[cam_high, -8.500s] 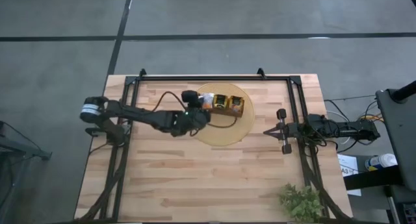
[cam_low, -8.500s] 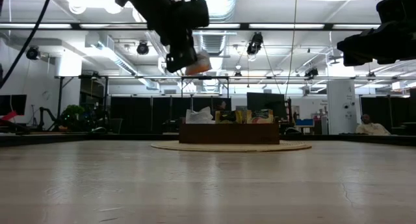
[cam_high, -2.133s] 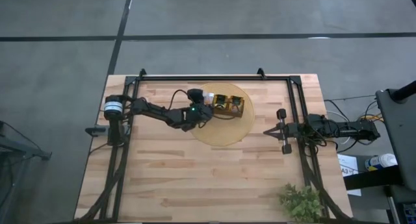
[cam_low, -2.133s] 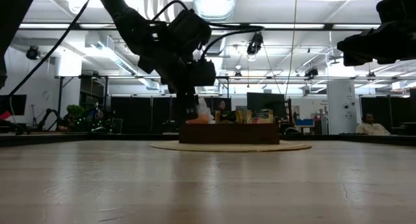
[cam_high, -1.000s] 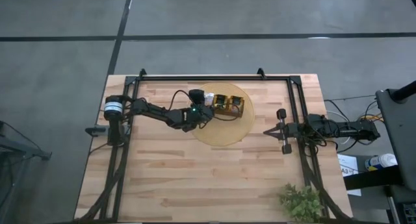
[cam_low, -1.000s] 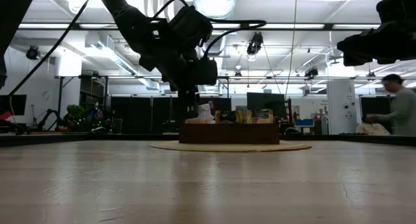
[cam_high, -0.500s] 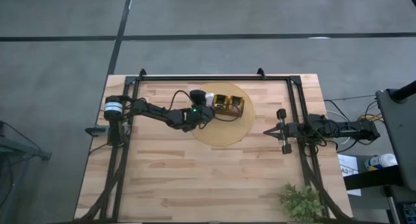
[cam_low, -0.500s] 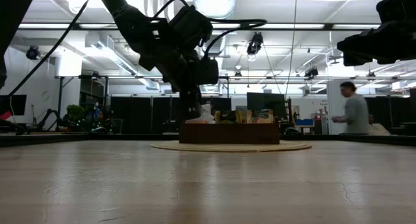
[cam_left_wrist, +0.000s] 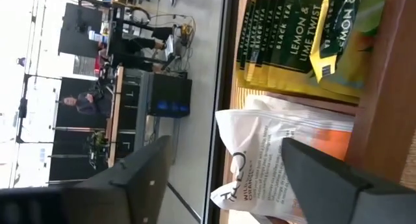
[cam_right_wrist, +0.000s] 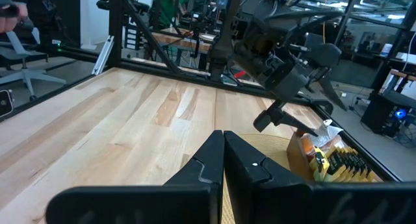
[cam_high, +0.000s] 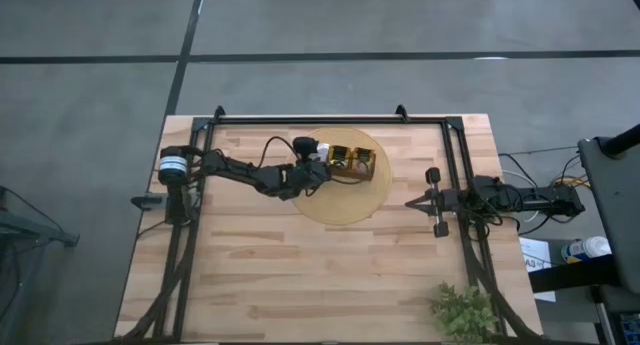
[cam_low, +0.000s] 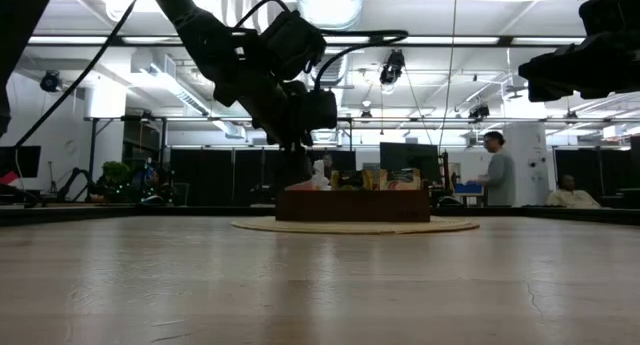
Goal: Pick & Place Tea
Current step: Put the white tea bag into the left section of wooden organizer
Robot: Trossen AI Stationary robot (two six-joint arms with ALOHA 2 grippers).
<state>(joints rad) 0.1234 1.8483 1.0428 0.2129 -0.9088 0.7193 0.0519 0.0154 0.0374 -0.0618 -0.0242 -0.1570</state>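
One wooden tray (cam_high: 352, 163), three compartments, tea packets (cam_left_wrist: 296, 42) inside, too packed to count. Left gripper (cam_high: 318, 165) spread wide over white packet (cam_left_wrist: 266, 165). Right gripper (cam_right_wrist: 223, 143) closed, parked.

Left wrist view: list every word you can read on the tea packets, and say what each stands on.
"BLACK TEA" and "LEMON & LIME TWIST": on the yellow-green tea packets, repeated down the stack.
"LEMON", cut off: on the front packet of that stack.
"LO", cut off, and "WILD ORANGE": on the white-and-orange packet between the open left gripper's fingers; the rest of the smaller print is too blurred to read.
Nothing legible in the other views.
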